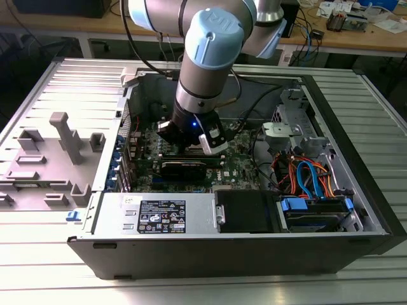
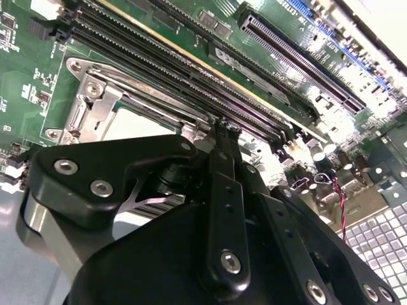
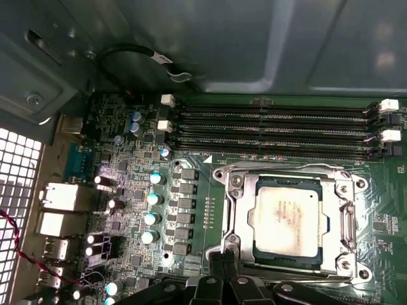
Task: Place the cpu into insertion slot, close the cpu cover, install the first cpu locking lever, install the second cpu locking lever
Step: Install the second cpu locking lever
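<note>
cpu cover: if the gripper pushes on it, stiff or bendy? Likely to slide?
The cpu cover looks like thin sheet metal with a large window, so probably springy. It appears closed over the cpu and screwed to the board, so sliding seems unlikely. The gripper sits at its edge.

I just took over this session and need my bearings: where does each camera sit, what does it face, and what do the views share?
Exterior view: off the arm, looking down into the open computer case; the arm reaches onto the motherboard.
First wrist view: on the arm, facing the board; the cpu sits in the insertion slot under the cpu cover, the gripper at its edge.
Second wrist view: on the arm, behind the gripper, looking across the cpu cover.
Both wrist views share gripper and cover.
</note>
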`<state>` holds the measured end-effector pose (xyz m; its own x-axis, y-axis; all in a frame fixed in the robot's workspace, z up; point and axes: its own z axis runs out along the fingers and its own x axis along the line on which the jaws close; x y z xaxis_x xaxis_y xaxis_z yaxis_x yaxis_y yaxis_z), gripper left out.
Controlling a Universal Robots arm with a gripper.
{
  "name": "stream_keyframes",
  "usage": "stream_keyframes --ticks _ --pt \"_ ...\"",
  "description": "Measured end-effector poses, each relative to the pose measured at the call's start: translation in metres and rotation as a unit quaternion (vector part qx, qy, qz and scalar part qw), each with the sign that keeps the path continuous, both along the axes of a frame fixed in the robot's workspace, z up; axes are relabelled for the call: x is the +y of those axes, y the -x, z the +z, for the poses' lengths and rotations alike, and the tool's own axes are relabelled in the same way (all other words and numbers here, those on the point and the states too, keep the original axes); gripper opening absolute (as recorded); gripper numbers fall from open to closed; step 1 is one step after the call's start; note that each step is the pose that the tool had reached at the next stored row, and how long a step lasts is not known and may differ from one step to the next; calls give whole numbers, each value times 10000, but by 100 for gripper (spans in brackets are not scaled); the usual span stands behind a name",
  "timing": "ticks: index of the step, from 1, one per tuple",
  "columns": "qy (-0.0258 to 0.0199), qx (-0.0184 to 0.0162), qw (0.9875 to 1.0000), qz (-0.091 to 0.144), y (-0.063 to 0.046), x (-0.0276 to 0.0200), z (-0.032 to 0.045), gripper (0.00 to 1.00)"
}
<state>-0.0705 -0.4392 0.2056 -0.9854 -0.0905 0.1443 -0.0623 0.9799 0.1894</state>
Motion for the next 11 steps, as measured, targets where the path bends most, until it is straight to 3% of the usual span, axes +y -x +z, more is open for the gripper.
stream_keyframes --ticks 6,11 --pt "45 -1 10000 0 -32 -5 48 11" --pt "53 -1 10000 0 -34 -87 50 11"
